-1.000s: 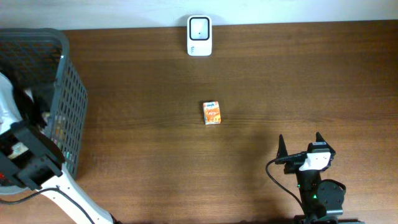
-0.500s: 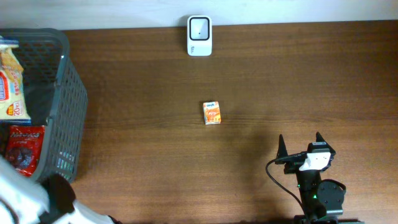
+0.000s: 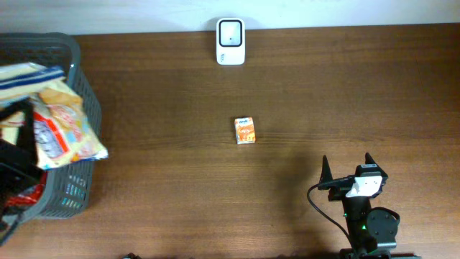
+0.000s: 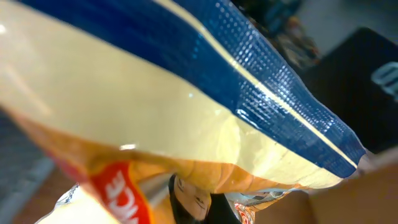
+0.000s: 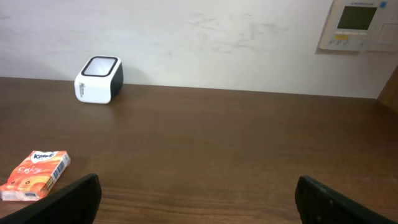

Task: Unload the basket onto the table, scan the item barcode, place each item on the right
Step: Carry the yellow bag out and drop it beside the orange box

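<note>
A snack bag [image 3: 61, 122], cream, orange and red with a blue top band, hangs tilted over the grey mesh basket [image 3: 85, 83] at the far left. My left gripper [image 3: 26, 133] is shut on its left side, with the black fingers showing in front of the bag. The same snack bag [image 4: 155, 106] fills the left wrist view, so no barcode shows. The white scanner [image 3: 231, 42] stands at the back edge of the table and also appears as the scanner [image 5: 98, 79] in the right wrist view. My right gripper [image 3: 348, 167] rests open near the front right, holding nothing.
A small orange box [image 3: 245, 130] lies mid-table, seen again as the orange box [image 5: 34, 175] at the lower left of the right wrist view. Red packets [image 3: 21, 198] lie in the basket. A wall panel [image 5: 356, 25] hangs behind the table.
My left arm has come up out of the basket with the snack bag, which now hangs above the basket's right rim. The right arm has not moved.
</note>
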{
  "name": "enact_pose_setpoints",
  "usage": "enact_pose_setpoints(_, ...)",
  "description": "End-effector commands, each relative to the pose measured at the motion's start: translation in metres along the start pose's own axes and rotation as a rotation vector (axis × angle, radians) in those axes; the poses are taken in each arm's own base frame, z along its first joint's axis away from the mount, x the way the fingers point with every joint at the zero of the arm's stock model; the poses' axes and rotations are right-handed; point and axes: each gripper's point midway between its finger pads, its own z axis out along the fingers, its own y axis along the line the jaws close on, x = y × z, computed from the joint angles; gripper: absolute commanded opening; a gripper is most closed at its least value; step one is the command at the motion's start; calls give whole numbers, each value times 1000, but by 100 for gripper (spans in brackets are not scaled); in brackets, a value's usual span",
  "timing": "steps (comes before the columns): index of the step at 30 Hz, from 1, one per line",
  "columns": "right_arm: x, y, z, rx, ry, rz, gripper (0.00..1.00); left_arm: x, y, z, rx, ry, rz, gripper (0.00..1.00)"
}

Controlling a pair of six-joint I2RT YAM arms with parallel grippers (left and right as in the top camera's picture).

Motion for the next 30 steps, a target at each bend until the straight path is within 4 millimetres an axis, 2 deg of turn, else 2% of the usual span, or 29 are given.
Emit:
enact_pose_setpoints(1,4,0,0,2,7,3,99,12,-7,8,82,83,-59,0)
enact_pose_setpoints(8,4,0,0,2,7,3,99,33,18,45,65,239,-90,0)
enact_pose_setpoints(11,4,0,0,2,7,3,99,33,34,74,27,272,-54,0)
enact_pose_setpoints(14,4,0,0,2,7,3,99,30,44,105,-10,273,87,0)
enact_pose_setpoints(16,4,0,0,2,7,3,99,35,51,126,-52,304,144,0)
enact_pose_setpoints(18,4,0,0,2,7,3,99,52,46,144,-31,375,200,0)
enact_pose_setpoints(20,4,0,0,2,7,3,99,79,32,165,17,479,275,0)
enact_pose_setpoints(23,4,0,0,2,7,3,99,116,27,191,-26,603,324,0)
enact_pose_setpoints(26,4,0,0,2,7,3,99,156,32,214,-158,722,294,0)
enact_pose_setpoints(30,4,0,0,2,7,3,99,205,60,246,-467,799,233,0)
